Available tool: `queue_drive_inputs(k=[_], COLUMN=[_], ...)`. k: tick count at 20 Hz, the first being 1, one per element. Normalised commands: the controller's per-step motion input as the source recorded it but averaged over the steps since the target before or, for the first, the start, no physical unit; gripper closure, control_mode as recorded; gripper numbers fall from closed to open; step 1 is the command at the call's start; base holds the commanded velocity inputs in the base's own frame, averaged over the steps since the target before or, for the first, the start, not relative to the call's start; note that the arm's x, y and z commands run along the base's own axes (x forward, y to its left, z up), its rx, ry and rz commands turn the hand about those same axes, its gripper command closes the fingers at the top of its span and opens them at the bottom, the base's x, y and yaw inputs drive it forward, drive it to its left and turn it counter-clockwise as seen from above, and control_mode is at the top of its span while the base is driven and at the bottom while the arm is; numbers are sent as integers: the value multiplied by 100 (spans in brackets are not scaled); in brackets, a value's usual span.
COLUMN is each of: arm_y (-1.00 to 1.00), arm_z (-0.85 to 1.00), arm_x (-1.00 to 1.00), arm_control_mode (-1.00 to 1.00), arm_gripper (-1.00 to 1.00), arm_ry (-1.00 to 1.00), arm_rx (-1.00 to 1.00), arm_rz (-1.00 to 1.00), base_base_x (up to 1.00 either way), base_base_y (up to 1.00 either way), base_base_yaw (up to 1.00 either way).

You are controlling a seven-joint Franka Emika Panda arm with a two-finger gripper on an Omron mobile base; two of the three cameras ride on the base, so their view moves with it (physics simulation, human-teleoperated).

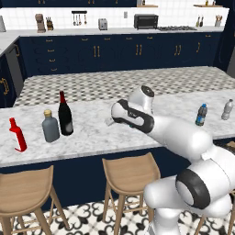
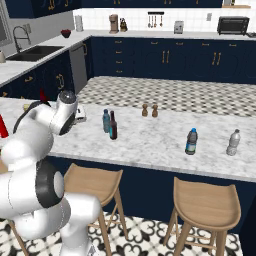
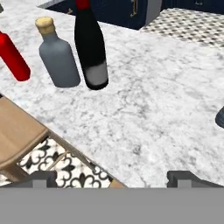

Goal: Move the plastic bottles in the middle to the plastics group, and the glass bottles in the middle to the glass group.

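The tall black wine bottle with a red neck (image 1: 65, 114) (image 3: 90, 48) stands upright beside the squat grey bottle with a tan stopper (image 1: 50, 126) (image 3: 59, 57) and the bright red slim bottle (image 1: 18, 135) (image 3: 13, 54). My gripper (image 3: 113, 179) hovers low over the counter to the right of them, open and holding nothing. The pale-blue bottle (image 2: 106, 121) and the brown-necked teal-labelled bottle (image 2: 113, 126) stand together mid-counter. Far to the right stand the dark blue-labelled water bottle (image 1: 201, 114) (image 2: 191, 142) and the clear grey one (image 1: 227, 110) (image 2: 233, 143).
The marble island counter (image 1: 92, 137) has wooden stools (image 1: 131, 172) along its near edge. Two small brown shakers (image 2: 150, 110) stand near the far edge. A dark bottle base (image 3: 220, 118) shows at the right edge of the hand view.
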Motion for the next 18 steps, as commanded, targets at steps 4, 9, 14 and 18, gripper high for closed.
queue_drive_inputs(k=[4,9,14,18], arm_y=[-97,-100,-92,-29], arm_z=[41,35,11,-16], arm_x=[2,31,53,18], arm_control_mode=[-100,-100,-100,-100], arm_gripper=[-100,-100,-100,-100], arm_ry=[5,11,14,8], arm_rx=[-1,-4,-11,-2], arm_rz=[-23,-28,-26,-5], base_base_x=[0,0,0,0], base_base_y=[0,0,0,0], base_base_yaw=[0,0,0,0])
